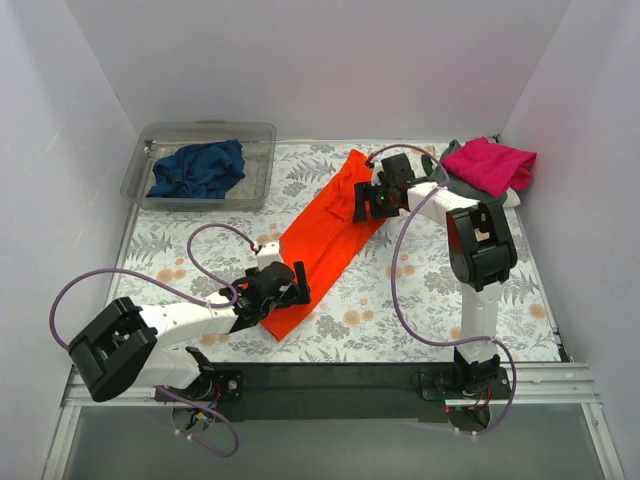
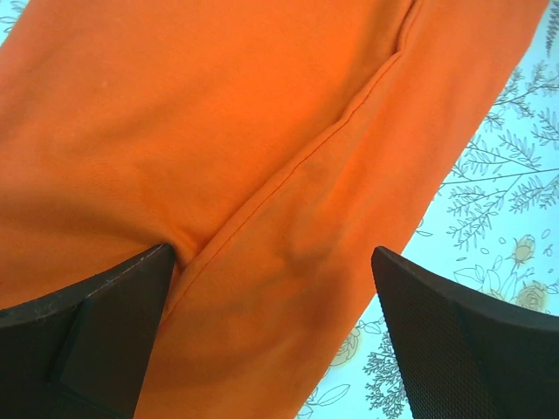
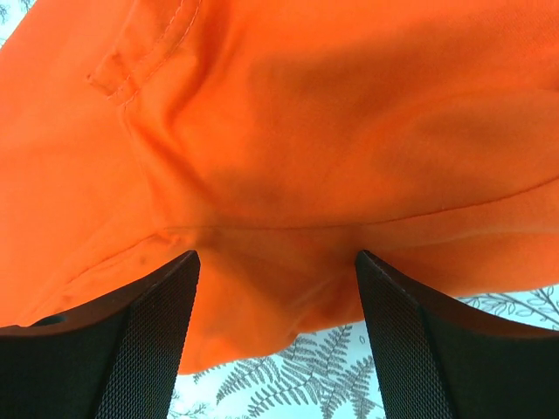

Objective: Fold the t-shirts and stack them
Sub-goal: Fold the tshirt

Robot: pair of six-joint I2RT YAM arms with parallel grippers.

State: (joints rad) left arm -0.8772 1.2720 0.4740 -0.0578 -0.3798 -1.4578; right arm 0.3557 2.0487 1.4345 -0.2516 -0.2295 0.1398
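Note:
An orange-red t-shirt point(image 1: 325, 240) lies as a long narrow strip running diagonally across the middle of the table. My left gripper point(image 1: 285, 285) is over its near end, open, and the cloth point(image 2: 262, 148) spreads under and between the wide-apart fingers point(image 2: 105, 323). My right gripper point(image 1: 362, 200) is at the bunched far end, open, with a cloth edge point(image 3: 279, 288) lying between its fingers point(image 3: 148, 332) but not pinched. A navy t-shirt point(image 1: 197, 168) sits crumpled in the tub. A folded magenta t-shirt point(image 1: 490, 163) rests on a grey one point(image 1: 456, 150) at the back right.
A clear plastic tub point(image 1: 255, 135) stands at the back left. The floral tablecloth point(image 1: 420, 300) covers the table, with white walls on three sides. Purple cables loop from both arms over the cloth.

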